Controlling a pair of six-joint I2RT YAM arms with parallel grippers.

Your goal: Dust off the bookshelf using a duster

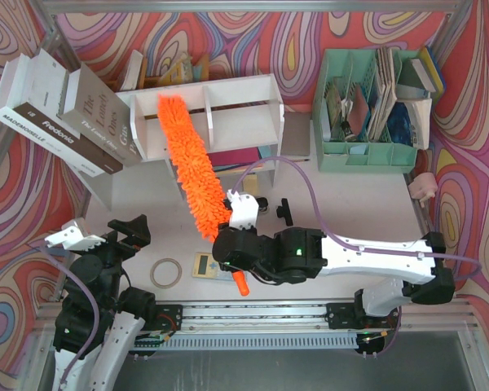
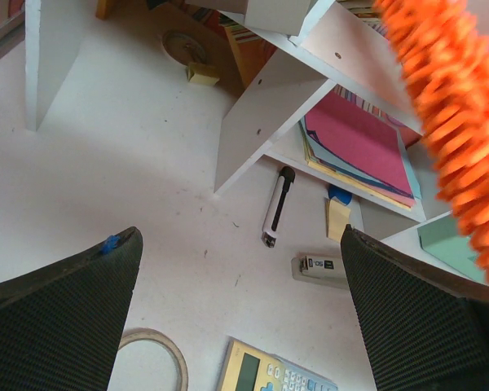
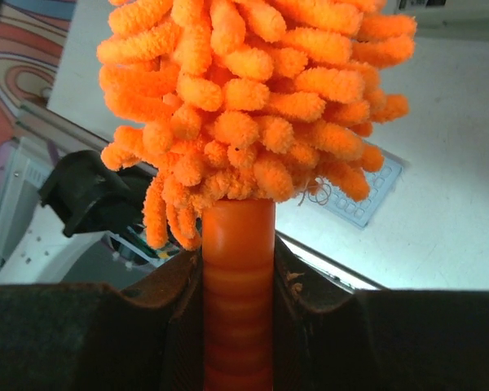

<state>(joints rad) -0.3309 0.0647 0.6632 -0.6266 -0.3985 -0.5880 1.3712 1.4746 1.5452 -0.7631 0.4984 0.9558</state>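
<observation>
The white bookshelf (image 1: 236,102) stands at the back centre, and the left wrist view shows its dividers (image 2: 269,114). The duster's fluffy orange head (image 1: 191,163) slants from the shelf's top board, left of centre, down toward the front. My right gripper (image 1: 232,232) is shut on the orange handle (image 3: 238,269) just below the head (image 3: 253,98), and the handle's end (image 1: 240,283) pokes out in front of it. My left gripper (image 1: 106,236) hangs open over the front left of the table with nothing between its fingers (image 2: 65,309). The duster head (image 2: 452,106) crosses that view's upper right.
Large books (image 1: 57,114) lean at the back left. A mint-green organiser (image 1: 371,106) stands at the back right. On the table lie a tape ring (image 1: 166,273), a yellow calculator (image 1: 208,265), a marker pen (image 2: 277,204) and a small stapler (image 2: 322,269). Coloured papers (image 2: 359,147) fill the lower shelf.
</observation>
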